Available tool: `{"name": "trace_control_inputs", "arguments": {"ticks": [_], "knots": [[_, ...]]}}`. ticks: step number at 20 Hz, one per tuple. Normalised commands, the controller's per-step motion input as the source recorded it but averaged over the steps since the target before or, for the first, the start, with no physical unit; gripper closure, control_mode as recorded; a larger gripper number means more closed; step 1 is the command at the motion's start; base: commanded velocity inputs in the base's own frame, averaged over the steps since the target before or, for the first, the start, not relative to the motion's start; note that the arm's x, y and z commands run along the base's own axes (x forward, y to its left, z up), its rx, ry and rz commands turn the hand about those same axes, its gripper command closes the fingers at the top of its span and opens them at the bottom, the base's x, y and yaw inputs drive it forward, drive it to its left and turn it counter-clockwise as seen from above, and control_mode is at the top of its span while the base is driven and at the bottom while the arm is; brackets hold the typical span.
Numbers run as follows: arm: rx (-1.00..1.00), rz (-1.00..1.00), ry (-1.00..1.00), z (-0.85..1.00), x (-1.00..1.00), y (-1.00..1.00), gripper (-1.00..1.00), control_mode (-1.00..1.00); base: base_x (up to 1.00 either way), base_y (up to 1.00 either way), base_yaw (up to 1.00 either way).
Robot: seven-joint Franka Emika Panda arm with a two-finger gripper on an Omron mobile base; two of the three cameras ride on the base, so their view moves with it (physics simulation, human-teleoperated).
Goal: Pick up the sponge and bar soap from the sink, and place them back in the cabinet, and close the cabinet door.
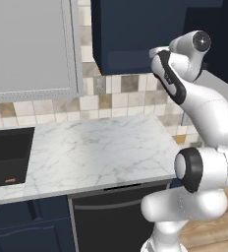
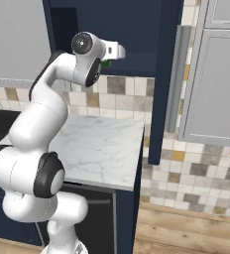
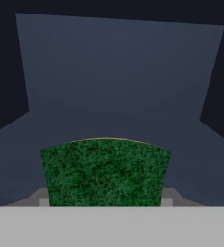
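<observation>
Gripper (image 3: 104, 205): closed on the flat rectangular sponge (image 3: 104, 171), green scouring face toward the camera, thin yellow edge along its top; fingertips mostly hidden behind it.
Sponge position: held at the mouth of the dark navy box-shaped wall cabinet (image 1: 135, 34); in the right base view a small green patch (image 2: 106, 63) shows just beside the hand, at the lower front edge of the cabinet opening.
Cabinet interior: navy floor and back wall ahead of the sponge, nothing seen standing on it; side walls well apart from the sponge on both sides.
Cabinet door (image 2: 162, 74): flat navy panel with long vertical silver bar handle (image 2: 176, 79), swung open, edge-on just to the right of the arm.
Bar soap (image 1: 10, 180): tiny orange-brown bar, lying in the black recessed sink (image 1: 8, 152) at far left, well apart from the hand.
Progress: judged at the first placement; sponge lifted and brought to the cabinet, not yet released.
Remaining: set sponge down, fetch soap, place it, shut door.
Clearance: open room above the white marble counter (image 1: 96, 147); open door edge and cabinet bottom lip judged the nearest obstructions.
</observation>
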Motion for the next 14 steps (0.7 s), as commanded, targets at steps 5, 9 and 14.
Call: {"name": "trace_control_inputs", "arguments": {"ticks": [5,9,14], "knots": [[0.0,0.0,0.0,-0.02,0.13,0.0,1.0,-1.0,0.0,0.0,0.0],[0.0,0.0,0.0,-0.09,0.13,0.0,1.0,-1.0,0.0,0.0,0.0],[0.0,0.0,0.0,-0.1,0.23,0.0,1.0,-1.0,0.0,0.0,0.0]]}}
